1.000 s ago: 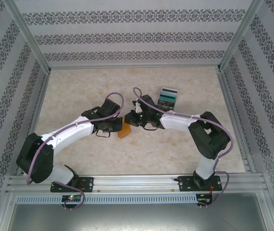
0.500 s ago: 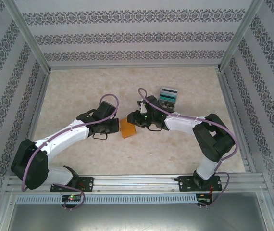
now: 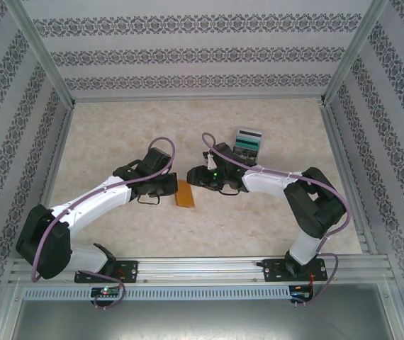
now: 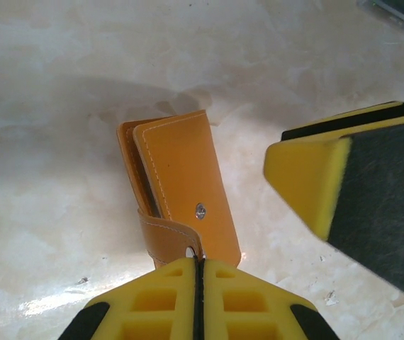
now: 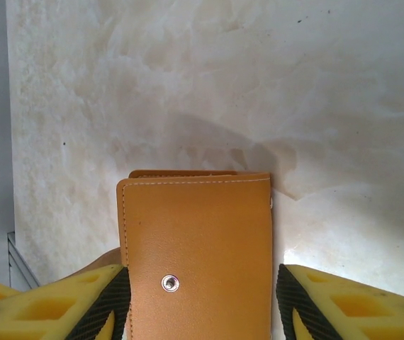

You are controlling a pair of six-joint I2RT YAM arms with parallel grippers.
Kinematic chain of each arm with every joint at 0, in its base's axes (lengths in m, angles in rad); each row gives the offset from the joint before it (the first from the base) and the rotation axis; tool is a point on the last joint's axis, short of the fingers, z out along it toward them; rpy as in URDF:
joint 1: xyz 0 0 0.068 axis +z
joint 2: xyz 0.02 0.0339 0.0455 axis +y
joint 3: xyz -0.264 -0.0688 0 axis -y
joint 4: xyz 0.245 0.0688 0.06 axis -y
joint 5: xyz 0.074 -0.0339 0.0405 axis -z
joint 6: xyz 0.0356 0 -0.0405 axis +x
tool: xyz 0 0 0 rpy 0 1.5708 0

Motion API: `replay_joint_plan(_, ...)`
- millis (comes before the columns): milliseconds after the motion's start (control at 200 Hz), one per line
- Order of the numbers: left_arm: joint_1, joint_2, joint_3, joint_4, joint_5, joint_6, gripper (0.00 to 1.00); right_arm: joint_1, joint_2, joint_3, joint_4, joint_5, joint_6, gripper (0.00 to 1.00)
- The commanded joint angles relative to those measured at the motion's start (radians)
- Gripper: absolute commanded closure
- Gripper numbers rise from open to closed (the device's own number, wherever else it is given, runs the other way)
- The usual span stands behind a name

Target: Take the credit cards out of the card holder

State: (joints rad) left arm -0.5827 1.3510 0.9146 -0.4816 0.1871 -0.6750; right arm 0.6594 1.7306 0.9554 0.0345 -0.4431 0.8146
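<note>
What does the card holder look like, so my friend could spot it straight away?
Start at the beige marble-patterned table; near its middle is the card holder. It is a small, flat, orange-tan folded wallet with a metal snap, unlike the clear box farther back.

Your top external camera sits high at the near edge, looking down and forward over the whole table [image 3: 117, 142]. Both wrist cameras hang close above its marbled surface, aimed steeply down. They face each other from left and right, and all three views share the card holder [image 3: 185, 194] at mid-table.
</note>
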Motion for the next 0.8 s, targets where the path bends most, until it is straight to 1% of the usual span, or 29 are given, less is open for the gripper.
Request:
replay_joint_plan(0,-0.006,-0.038,0.066,0.011,0.012,0.009,1.0,0.017,0.005,0.027,-0.01,0.0,-0.02,0.39)
replay_joint_plan(95,-0.007,-0.03,0.091,-0.017,0.003,0.02,1.0,0.02,-0.005,0.026,-0.01,-0.006,-0.026,0.38)
replay_joint_plan(255,-0.008,-0.035,0.084,0.002,0.012,0.005,1.0,0.022,-0.011,0.024,-0.01,-0.017,-0.026,0.38)
replay_joint_plan(290,-0.008,-0.033,0.081,0.002,0.008,0.006,1.0,0.023,-0.011,0.023,-0.009,-0.015,-0.028,0.39)
replay_joint_plan(440,-0.009,-0.028,0.067,-0.009,-0.004,0.006,1.0,0.022,0.004,0.016,-0.016,-0.009,-0.034,0.64)
replay_joint_plan(515,-0.008,-0.035,0.056,-0.016,-0.015,0.007,1.0,0.022,0.002,0.006,-0.025,0.006,-0.039,0.71)
replay_joint_plan(580,-0.008,-0.043,0.05,-0.031,-0.036,0.013,1.0,0.023,-0.005,-0.001,-0.03,0.018,-0.045,0.8)
replay_joint_plan(655,-0.006,-0.048,0.047,-0.054,-0.065,0.027,1.0,0.022,-0.015,-0.006,-0.039,0.028,-0.056,0.83)
replay_joint_plan(699,-0.004,-0.049,0.041,-0.07,-0.084,0.036,1.0,0.02,-0.018,-0.005,-0.046,0.032,-0.061,0.89)
replay_joint_plan(754,0.002,-0.054,0.03,-0.081,-0.103,0.046,1.0,0.018,-0.02,-0.007,-0.055,0.038,-0.066,0.93)
replay_joint_plan(794,0.009,-0.056,0.018,-0.083,-0.109,0.05,1.0,0.016,-0.023,-0.01,-0.057,0.04,-0.066,0.99)
